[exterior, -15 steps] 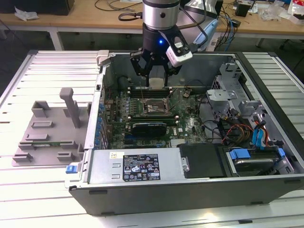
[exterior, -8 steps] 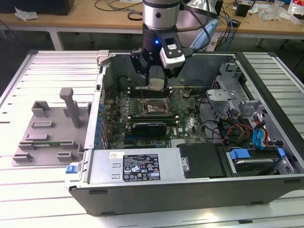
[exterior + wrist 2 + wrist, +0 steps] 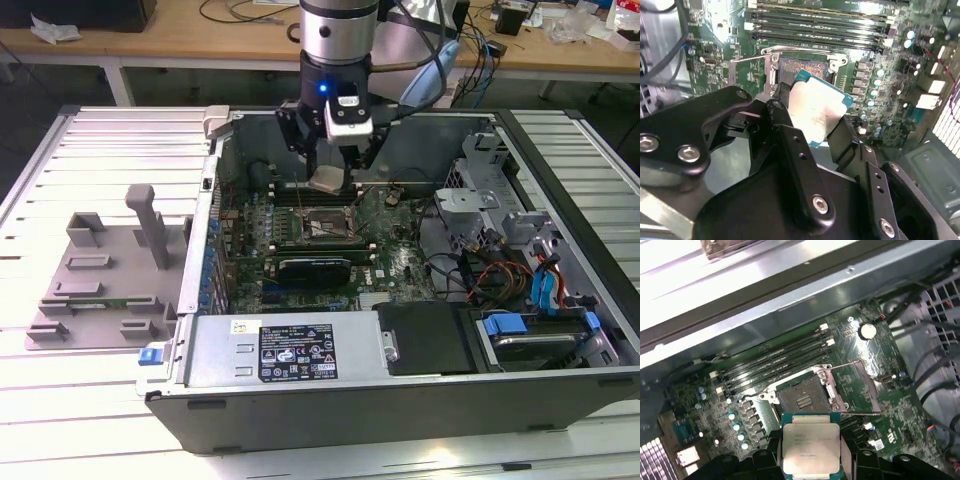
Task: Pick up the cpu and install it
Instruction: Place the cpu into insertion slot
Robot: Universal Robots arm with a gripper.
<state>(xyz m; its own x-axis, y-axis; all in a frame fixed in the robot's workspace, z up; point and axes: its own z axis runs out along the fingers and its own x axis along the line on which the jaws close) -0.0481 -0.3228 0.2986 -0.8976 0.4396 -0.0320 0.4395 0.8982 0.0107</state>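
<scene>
Pinching the cpu (image 3: 327, 181) by two opposite edges, the gripper (image 3: 329, 170) hangs inside the computer case (image 3: 400, 400), with the arm upright and the wrist pointing down. The chip, metal lid up and slightly tilted, sits clear above the motherboard (image 3: 900, 410). The open socket (image 3: 802, 397) lies just beneath and slightly ahead, its retaining frame (image 3: 855, 387) swung aside.

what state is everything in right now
cpu, held by its edges, up in the air, not seated
gripper, shut on the cpu
socket, open and empty, retaining frame swung back
case, lying on its side, side panel off, board exposed
</scene>
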